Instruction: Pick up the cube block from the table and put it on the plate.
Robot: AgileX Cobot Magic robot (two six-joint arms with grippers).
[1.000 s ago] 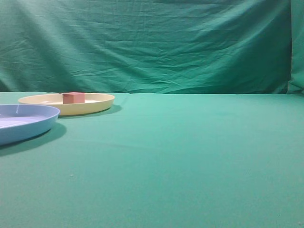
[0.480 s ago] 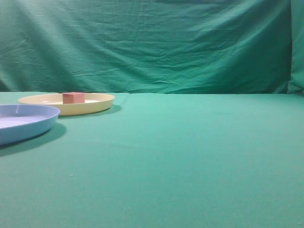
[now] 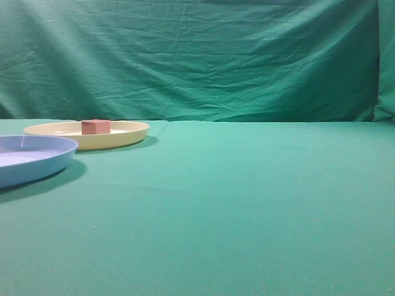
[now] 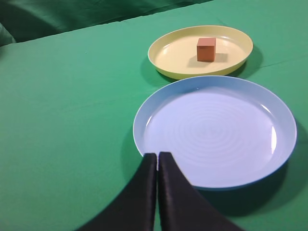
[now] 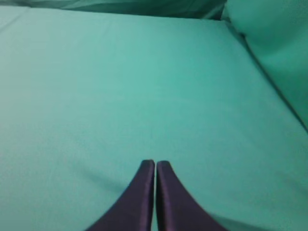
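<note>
Across the last second we find nothing altered in the exterior view: the green-draped table (image 3: 247, 203) lies as it did, both plates keep their places near its left edge, and no arm enters that view. We read this stillness as the close of the job rather than a pause in it.

The light blue ridged plate (image 4: 215, 130), the larger of the two as we see it, sits nearest the left hand (image 4: 157, 156), whose black fingers are pressed together, holding nothing, just over that plate's near rim. Touching or just beside its far rim is the cream plate (image 4: 200, 51), toward the table's far left. On it, a little off centre, rests the reddish-brown cube block (image 4: 206, 49), flat and upright, free of any grip.

The right hand (image 5: 155, 164) hangs over bare cloth toward the table's right side, fingers likewise closed together and empty, well apart from both plates.

We see nothing standing between either hand and the plates; in our judgement the cube needs no further move.
</note>
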